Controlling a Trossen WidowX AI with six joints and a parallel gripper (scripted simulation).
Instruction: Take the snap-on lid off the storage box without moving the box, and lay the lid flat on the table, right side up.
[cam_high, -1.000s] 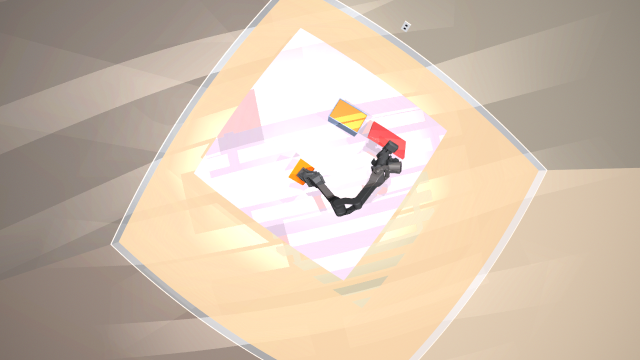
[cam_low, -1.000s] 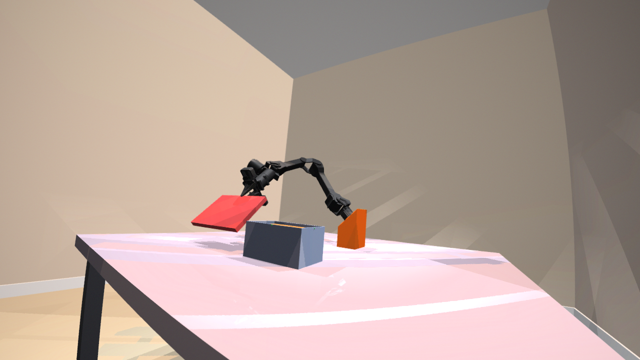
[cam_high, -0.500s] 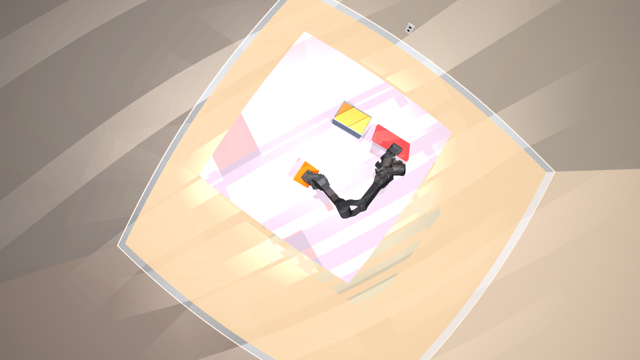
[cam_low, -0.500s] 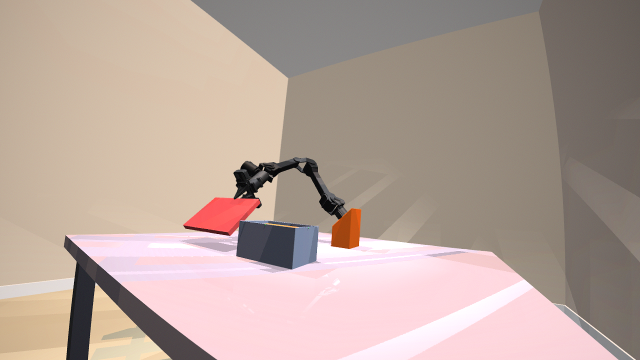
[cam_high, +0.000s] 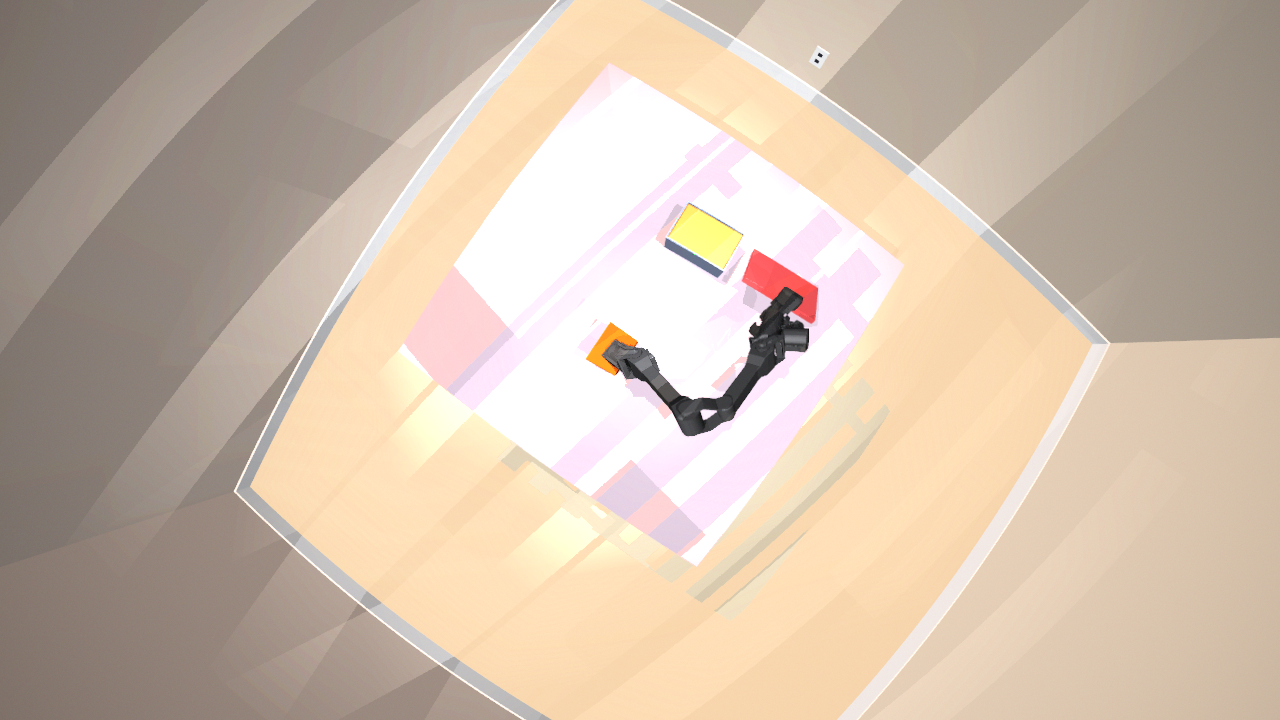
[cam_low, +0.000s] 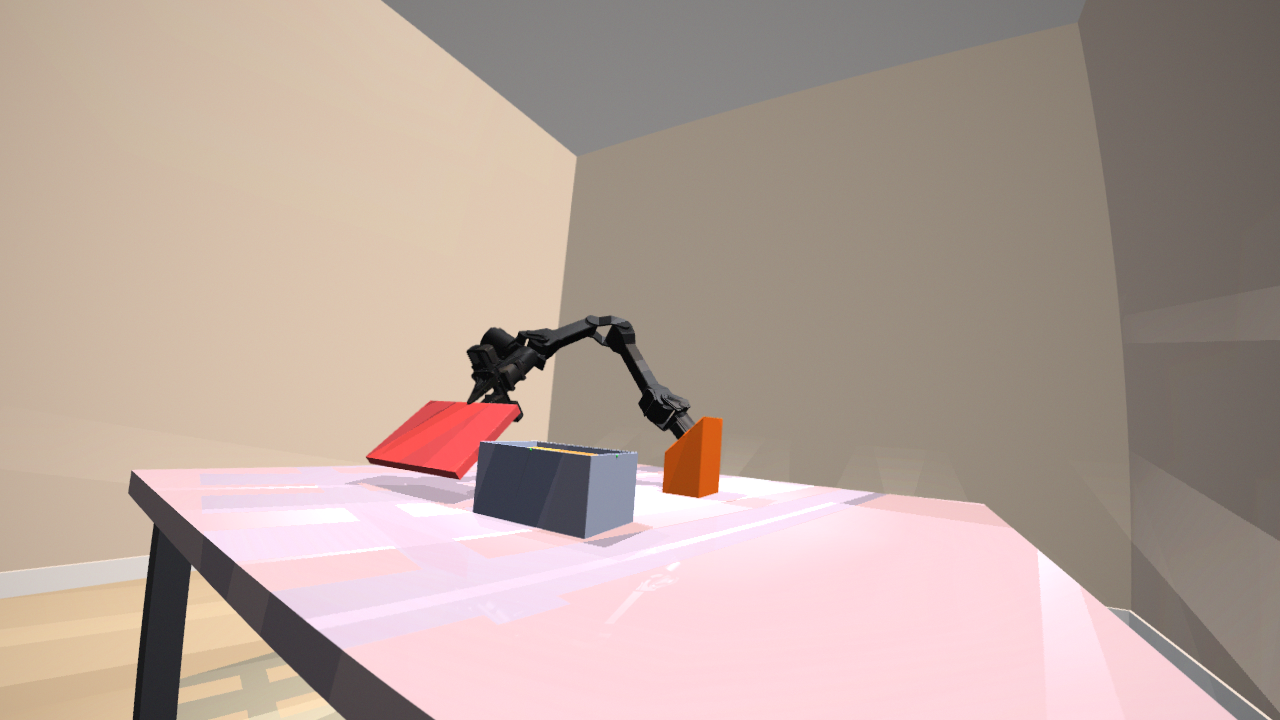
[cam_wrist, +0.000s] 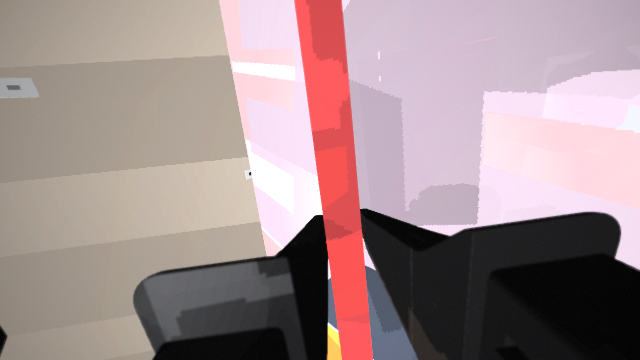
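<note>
My gripper is shut on the upper edge of the red lid. The lid is off the box and steeply tilted, its gripped edge high and its opposite edge low near the table. I cannot tell whether the low edge touches the table. The blue-grey storage box stands upright and open beside the lid, its inside yellow. In the wrist view the lid shows edge-on between both fingers.
An orange wedge-shaped block stands at the base of my arm. The table edge lies beyond the lid on the side away from the box. The box is close beside the lid in the top view.
</note>
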